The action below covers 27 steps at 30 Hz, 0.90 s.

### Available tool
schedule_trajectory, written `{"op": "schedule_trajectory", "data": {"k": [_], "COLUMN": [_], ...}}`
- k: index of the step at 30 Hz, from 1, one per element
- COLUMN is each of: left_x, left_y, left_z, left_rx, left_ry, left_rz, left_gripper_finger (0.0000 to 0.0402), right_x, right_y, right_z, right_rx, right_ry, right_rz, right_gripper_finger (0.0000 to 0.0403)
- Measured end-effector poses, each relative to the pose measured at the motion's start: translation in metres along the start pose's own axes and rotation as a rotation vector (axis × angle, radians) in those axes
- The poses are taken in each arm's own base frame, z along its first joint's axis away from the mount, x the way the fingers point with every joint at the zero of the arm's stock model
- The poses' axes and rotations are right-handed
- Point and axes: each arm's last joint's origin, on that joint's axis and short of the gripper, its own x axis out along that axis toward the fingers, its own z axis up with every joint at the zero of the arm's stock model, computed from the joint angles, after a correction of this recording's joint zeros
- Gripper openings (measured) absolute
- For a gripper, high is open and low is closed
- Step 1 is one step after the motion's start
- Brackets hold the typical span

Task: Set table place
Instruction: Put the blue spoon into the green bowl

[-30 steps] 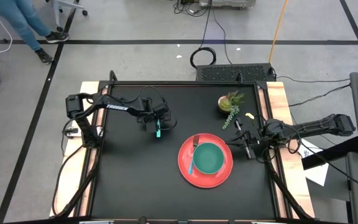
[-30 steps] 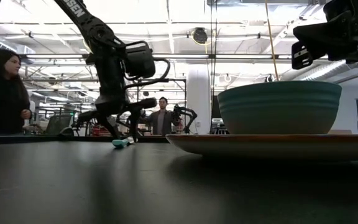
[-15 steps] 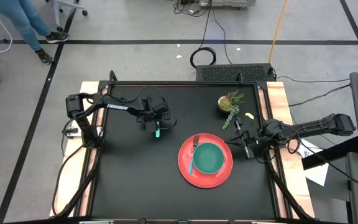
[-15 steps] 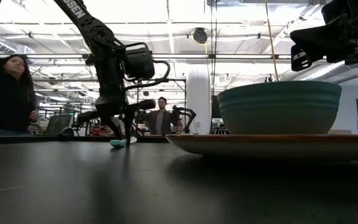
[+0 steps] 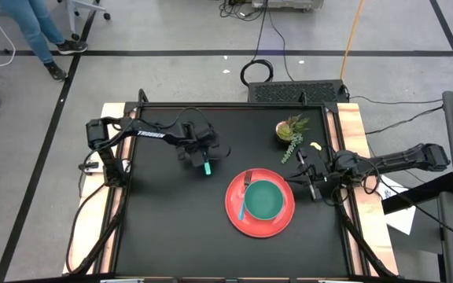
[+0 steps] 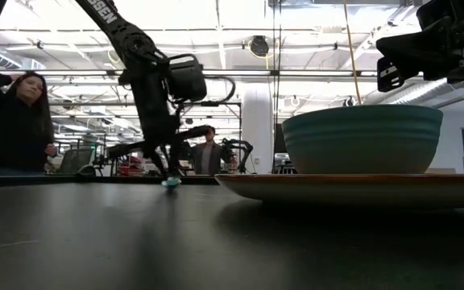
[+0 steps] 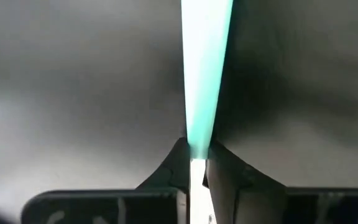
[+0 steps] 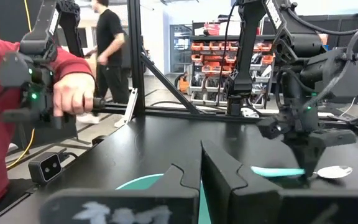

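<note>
Black table (image 5: pixel 163 220): left tool (image 5: pixel 204 163) pinching spoon (image 5: pixel 207 167).

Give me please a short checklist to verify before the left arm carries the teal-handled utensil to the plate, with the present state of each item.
1. Left gripper shut on the teal-handled utensil: ok.
2. Utensil lifted off the table: cannot tell; its end is at the tabletop in the low view.
3. Table between utensil and red plate free of objects: ok.
4. Teal bowl sits on the plate: ok.
5. Right gripper waiting at the plate's right edge, off the path: ok.
6. Potted plant off the path: ok.
</note>
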Motion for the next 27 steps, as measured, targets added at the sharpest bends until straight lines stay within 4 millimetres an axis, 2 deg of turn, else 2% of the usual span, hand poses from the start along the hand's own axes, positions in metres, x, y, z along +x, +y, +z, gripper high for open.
{"op": "schedule_trajectory", "data": {"k": [5,9,15,23,27], "left_x": [-0.029,-0.053,-0.080,-0.089,-0.090], "left_y": [0.011,0.016,0.015,0.015,0.016], "left_z": [0.003,0.002,-0.003,-0.004,-0.007], "left_rx": [-0.069,-0.194,-0.353,-0.444,-0.552], "left_ry": [-0.105,-0.145,-0.246,-0.269,-0.282], "left_rz": [0.139,0.244,0.309,0.330,0.333], "left_gripper_finger": [0.0028,0.0030,0.0027,0.0027,0.0027], "right_x": [0.000,0.000,0.000,0.000,0.000], "right_y": [0.000,0.000,0.000,0.000,0.000], "right_z": [0.000,0.000,0.000,0.001,0.001], "right_rx": [0.000,0.000,0.014,0.026,0.027], "right_ry": [0.001,0.001,0.001,-0.006,-0.006], "right_rz": [0.000,0.001,0.001,0.002,0.002], "right_gripper_finger": [0.0000,0.0000,0.0000,0.0000,0.0000]}}
